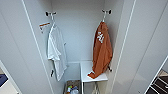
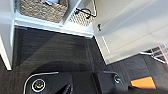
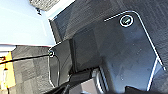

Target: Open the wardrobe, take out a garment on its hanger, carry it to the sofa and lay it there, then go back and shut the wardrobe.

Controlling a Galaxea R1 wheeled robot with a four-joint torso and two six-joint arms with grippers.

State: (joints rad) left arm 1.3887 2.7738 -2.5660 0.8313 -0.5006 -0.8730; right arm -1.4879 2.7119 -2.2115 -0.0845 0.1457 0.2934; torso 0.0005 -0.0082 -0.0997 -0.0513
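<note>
Whether either arm's fingers are spread or closed cannot be told. The wardrobe (image 1: pixel 140 37) stands open; inside it, the rust-orange garment (image 1: pixel 102 51) hangs right of the white T-shirt (image 1: pixel 57 51), over a white shelf (image 1: pixel 88 70).

Wardrobe (image 1: pixel 75 30) open; small white shelf (image 1: pixel 86 70) inside, garment (image 1: pixel 102 50) hem resting on it. Wicker basket (image 2: pixel 42 10) on wardrobe base; dark carpet (image 2: pixel 55 52) in front

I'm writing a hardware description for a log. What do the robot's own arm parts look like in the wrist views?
Both wrist views show a wide dark, glossy plate with rounded corners, a thin pale outline along its edge, and round ringed fittings at the corners. The hands' fingers cannot be made out.
</note>
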